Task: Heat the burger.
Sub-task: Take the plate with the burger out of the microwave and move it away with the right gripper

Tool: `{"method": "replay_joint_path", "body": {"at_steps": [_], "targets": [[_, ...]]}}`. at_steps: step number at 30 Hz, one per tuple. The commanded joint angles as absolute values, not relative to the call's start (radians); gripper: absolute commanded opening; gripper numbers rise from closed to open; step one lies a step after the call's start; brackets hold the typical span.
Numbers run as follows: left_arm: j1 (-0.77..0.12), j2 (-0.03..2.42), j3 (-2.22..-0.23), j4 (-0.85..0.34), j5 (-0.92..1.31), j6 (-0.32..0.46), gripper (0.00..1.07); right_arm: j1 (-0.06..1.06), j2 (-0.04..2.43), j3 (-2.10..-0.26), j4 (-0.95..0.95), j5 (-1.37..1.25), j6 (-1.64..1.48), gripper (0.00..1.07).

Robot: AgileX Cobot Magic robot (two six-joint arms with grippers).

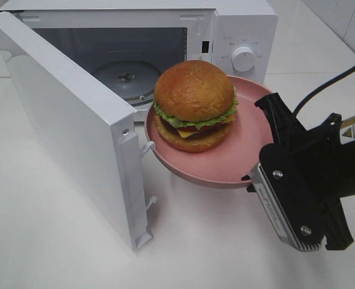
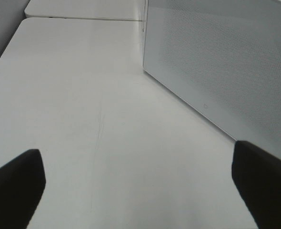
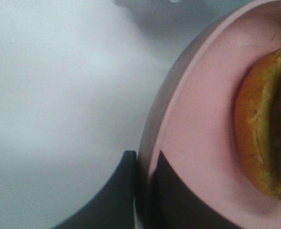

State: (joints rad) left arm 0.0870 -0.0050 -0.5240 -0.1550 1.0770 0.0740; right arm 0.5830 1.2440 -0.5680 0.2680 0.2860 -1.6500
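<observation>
The microwave, a white box with its door swung wide, is the landmark. In front of its opening, a round pink plate is held above the white table; the burger, with a glossy domed bun and frilled lettuce, sits on it. The right gripper pinches the plate's rim between closed fingers. The left gripper, fingers spread wide and empty, hangs beside what appears to be the door's perforated outer face.

Burger — glossy golden-brown domed bun, green lettuce, yellow cheese, red and dark layers. Upright, intact, sitting on the pink plate toward its far side — plate raised just before the open microwave.
</observation>
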Motion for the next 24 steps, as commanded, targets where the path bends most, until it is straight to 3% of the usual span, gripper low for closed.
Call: {"method": "replay_joint_path", "body": {"at_steps": [1,10,24], "targets": [[0.09,-0.021,-0.521,-0.156,1.068,0.069,1.0,0.577,1.153,-0.521,0.269,0.231,-1.609,0.01],[0.09,-0.021,-0.521,-0.156,1.068,0.069,1.0,0.577,1.03,-0.441,0.218,0.259,-1.513,0.01],[0.09,-0.021,-0.521,-0.156,1.068,0.069,1.0,0.577,0.802,-0.434,-0.053,0.522,-1.166,0.03]]}}
